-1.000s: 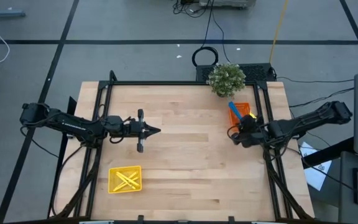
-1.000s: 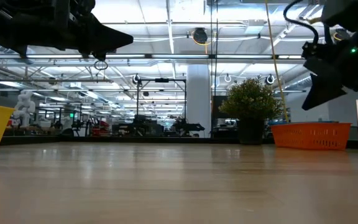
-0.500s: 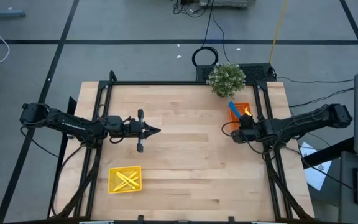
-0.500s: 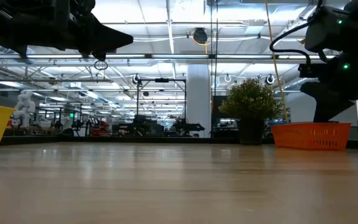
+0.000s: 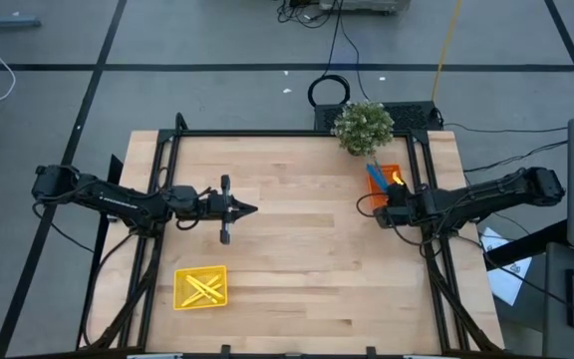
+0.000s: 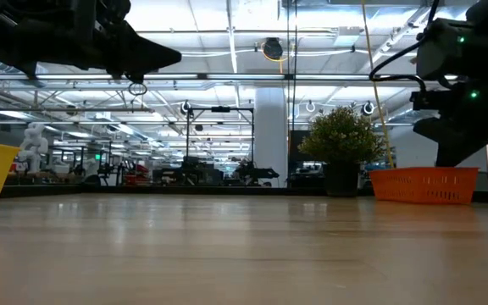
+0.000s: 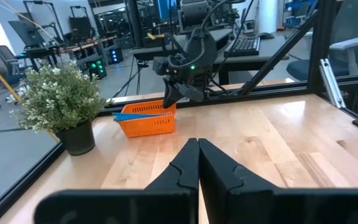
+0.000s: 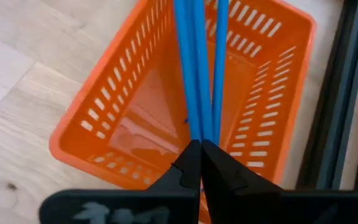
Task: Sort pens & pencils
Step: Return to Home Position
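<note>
Right hand point(image 8: 194, 144): clenched, empty, over the rim of the orange tray point(image 8: 123, 93)
Blue pencils point(image 8: 194, 62): inside that tray, just past the right hand
Left hand point(image 7: 197, 142): clenched, empty, above mid worktop point(image 5: 307, 259)
Yellow pencils point(image 5: 202, 288): in the yellow tray point(image 5: 177, 294), well apart from the left hand

Grey tiled floor point(image 5: 217, 90), bright ceiling lights point(image 6: 227, 17), potted plant point(image 5: 363, 127).
</note>
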Controlling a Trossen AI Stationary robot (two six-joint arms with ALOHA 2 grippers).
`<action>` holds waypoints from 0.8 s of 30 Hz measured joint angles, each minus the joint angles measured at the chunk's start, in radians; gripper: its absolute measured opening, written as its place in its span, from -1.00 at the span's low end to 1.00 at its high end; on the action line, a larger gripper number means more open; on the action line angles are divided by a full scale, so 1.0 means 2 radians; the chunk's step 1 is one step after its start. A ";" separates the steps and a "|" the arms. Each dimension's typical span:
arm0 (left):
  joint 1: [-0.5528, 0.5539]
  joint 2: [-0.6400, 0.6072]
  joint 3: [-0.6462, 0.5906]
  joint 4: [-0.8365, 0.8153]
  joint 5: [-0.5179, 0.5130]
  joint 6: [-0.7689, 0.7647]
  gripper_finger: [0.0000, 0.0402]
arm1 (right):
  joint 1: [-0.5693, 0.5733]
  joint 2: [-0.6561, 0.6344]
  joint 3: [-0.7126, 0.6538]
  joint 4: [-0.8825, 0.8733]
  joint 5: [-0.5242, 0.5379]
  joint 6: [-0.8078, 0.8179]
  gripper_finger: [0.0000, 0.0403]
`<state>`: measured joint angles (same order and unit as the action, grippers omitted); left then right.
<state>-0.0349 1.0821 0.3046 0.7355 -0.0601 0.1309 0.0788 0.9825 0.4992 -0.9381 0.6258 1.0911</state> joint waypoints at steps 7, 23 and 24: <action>0.000 0.000 0.000 0.000 -0.020 0.000 -0.96 | 0.022 -0.010 0.000 0.083 0.006 -0.052 -1.00; 0.002 -0.260 0.088 -0.343 -0.071 -0.001 -0.99 | 0.078 -0.013 0.000 0.548 -0.128 -0.449 -1.00; 0.002 -0.280 0.088 -0.360 -0.071 -0.001 -0.99 | 0.078 -0.013 0.000 0.555 -0.135 -0.457 -1.00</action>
<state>-0.0319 0.5222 0.4812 0.0150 -0.2028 0.1288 0.2344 0.9556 0.4992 0.1721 0.3561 0.1763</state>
